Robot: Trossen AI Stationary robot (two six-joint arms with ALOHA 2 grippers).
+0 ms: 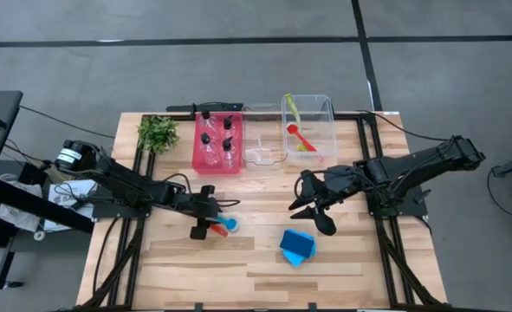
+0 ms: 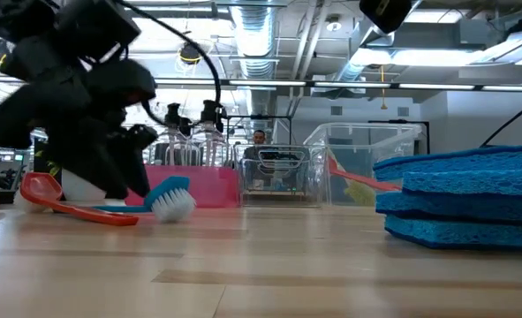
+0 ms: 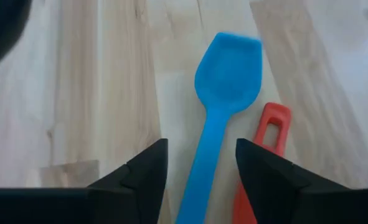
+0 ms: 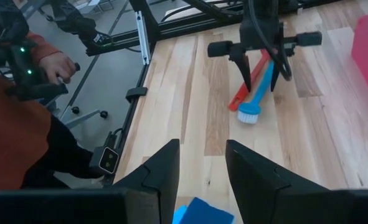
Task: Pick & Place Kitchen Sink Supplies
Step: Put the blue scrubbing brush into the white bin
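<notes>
From above: left gripper (image 1: 210,224) low over blue-handled dish brush (image 1: 225,224) and red plastic utensil (image 1: 216,230) at mid-table; right gripper (image 1: 312,208) parked just up-right of stacked blue rectangular sponges (image 1: 297,246); four clear black-capped bottles (image 1: 217,139) standing in red plastic bin (image 1: 198,156). Level with table: brush and utensil flat on wood. From left wrist: fingers (image 3: 143,174) parted, straddling brush handle, gripping nothing. From right wrist: fingers (image 4: 162,168) slightly apart, empty.
</notes>
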